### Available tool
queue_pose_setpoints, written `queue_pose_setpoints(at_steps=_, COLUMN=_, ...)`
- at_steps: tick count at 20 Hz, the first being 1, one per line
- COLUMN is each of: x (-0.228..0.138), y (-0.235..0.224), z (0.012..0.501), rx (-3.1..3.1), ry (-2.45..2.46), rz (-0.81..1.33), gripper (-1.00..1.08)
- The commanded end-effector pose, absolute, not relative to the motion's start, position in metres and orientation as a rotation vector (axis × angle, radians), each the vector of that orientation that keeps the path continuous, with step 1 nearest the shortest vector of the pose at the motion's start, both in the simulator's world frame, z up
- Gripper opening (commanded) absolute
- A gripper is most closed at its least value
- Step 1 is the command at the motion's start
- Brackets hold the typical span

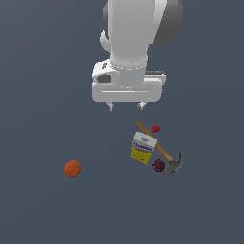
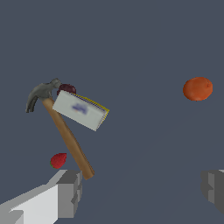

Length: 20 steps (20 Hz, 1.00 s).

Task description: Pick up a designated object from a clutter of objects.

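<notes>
Spread, empty end effector (image 1: 126, 106), fingertips (image 2: 70, 192) cropped; orange fruit (image 1: 72, 168) apart; maroon fruit (image 2: 67, 89) half-hidden behind box (image 2: 80, 110).

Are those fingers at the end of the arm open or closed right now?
Open. In the wrist view the two fingers sit far apart with only bare floor between them, gripping nothing. The orange lies off to one side, untouched.

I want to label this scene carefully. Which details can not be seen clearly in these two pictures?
- Box print: blurred in both views.
- Hammer handle middle: covered by the box, both views.
- Maroon fruit: mostly behind the box, wrist view.
- Gripper: cut by the wrist view's edge.
- Arm: cut by the exterior view's top edge.
</notes>
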State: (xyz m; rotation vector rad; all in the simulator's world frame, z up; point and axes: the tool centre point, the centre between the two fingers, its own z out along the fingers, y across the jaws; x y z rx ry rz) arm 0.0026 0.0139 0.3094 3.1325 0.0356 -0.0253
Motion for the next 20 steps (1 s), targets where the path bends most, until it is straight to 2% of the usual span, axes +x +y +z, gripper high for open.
queue_pose_setpoints(at_steps=1, x=0.003, y=0.014, z=0.309, rx=3.132, ry=0.036, rz=-0.025, gripper=1.0)
queue_pose_setpoints(at_steps=11, x=0.008, y=0.033, z=0.323, rx=3.109, ry=0.159, rz=0.032, gripper=1.0)
queue_pose_setpoints(at_steps=20, x=0.011, y=0.028, z=0.319, rx=3.104, ry=0.198, rz=0.027, gripper=1.0)
